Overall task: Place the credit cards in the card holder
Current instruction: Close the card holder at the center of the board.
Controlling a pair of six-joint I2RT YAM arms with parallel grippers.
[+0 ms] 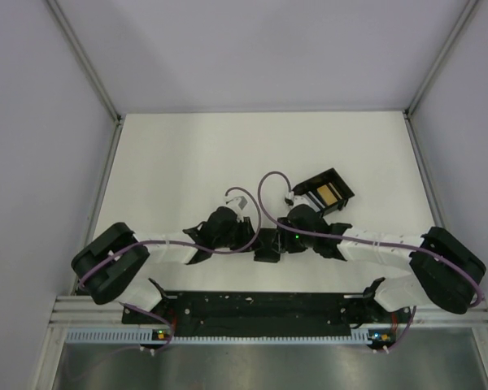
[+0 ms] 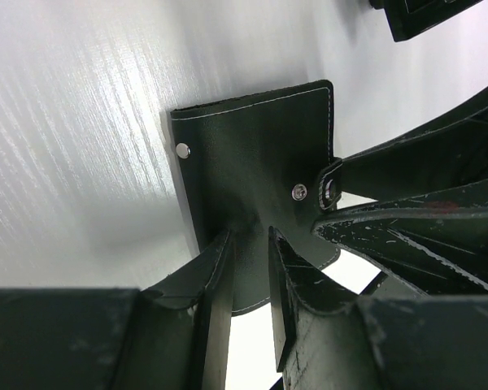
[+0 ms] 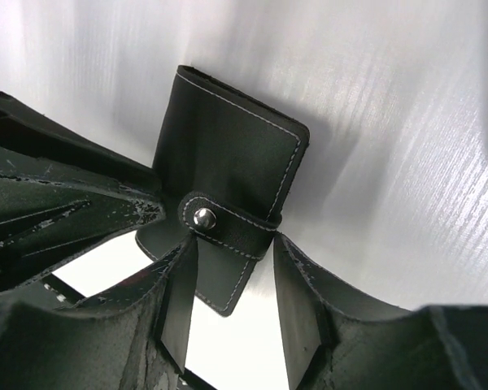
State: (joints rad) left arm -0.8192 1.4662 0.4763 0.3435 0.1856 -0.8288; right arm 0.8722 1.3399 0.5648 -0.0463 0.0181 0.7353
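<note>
Black card holder is lying on the table by left gripper and right gripper, box sitting at one o'clock.

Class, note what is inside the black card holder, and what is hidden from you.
Only the outside of the card holder shows: a black cover, pale stitching, and a strap unsnapped from it. The closed cover hides the inside, so any cards in there cannot be seen.

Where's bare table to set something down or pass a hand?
Free: far strip of table between back wall and open black box; the wide patch left of that box. Crowded: near centre, left end effector and right end effector both at the card holder.
</note>
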